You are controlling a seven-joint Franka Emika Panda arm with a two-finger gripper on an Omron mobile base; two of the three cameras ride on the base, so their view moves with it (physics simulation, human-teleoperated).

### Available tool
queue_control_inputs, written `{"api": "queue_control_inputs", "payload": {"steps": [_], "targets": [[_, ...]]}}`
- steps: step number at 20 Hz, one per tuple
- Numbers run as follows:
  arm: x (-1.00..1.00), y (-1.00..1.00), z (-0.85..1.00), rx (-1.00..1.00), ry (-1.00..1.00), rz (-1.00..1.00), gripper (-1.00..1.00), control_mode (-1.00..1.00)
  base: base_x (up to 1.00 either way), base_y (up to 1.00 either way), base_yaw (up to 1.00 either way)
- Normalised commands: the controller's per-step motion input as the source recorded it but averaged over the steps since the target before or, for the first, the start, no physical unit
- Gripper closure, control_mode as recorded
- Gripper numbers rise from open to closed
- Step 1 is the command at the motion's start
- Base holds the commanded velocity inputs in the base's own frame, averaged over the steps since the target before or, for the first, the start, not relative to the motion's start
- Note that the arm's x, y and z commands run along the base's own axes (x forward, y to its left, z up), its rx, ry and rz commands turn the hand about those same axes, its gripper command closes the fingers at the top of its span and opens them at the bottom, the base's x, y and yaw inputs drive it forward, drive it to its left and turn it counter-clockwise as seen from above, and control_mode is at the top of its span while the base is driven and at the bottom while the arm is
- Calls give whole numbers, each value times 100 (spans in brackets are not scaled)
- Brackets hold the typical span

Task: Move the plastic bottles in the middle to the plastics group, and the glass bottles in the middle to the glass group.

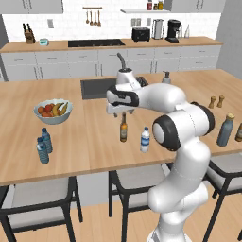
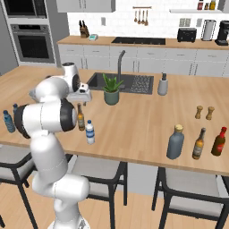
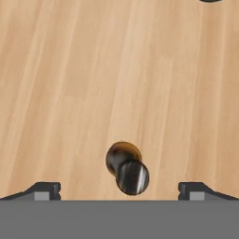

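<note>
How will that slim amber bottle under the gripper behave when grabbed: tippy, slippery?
Probably tippy: the amber bottle stands tall and narrow on the wooden counter, so a sideways nudge could topple it. Likely rigid and slick, since it looks like glossy glass, and it could roll if it fell. The open gripper straddles its cap from above, so a centred close seems feasible.

1. The counter (image 1: 94, 142) is light wood with a lengthwise grain.
2. The slim bottle (image 1: 123, 128) is amber-brown with a yellowish label and a dark cap.
3. The small water bottle (image 1: 145, 140) is clear and whitish, with a blue cap and a blue-and-white label.
4. Two plastic bottles (image 1: 44, 145) are blue-tinted with blue caps.
5. The tall bottle (image 2: 175, 142) is grey-blue with a tan cap.
6. The far bottle (image 2: 218, 142) looks red, perhaps dark brown lower down.
7. The bowl (image 1: 53, 112) is pale, holding red, orange and yellow fruit.
</note>
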Motion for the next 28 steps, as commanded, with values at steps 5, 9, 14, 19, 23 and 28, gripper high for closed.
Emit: {"api": "queue_control_inputs", "payload": {"steps": [5, 9, 14, 19, 23, 28], "targets": [[24, 0, -7, 0, 0, 0, -100, -100, 0, 0, 0], [8, 0, -12, 0, 0, 0, -100, -100, 0, 0, 0], [0, 0, -8, 0, 0, 0, -100, -100, 0, 0, 0], [-3, 0, -3, 0, 0, 0, -100, -100, 0, 0, 0], [-1, 0, -1, -2, 0, 0, -100, -100, 0, 0, 0], [0, -2, -3, -2, 0, 0, -100, -100, 0, 0, 0]]}}
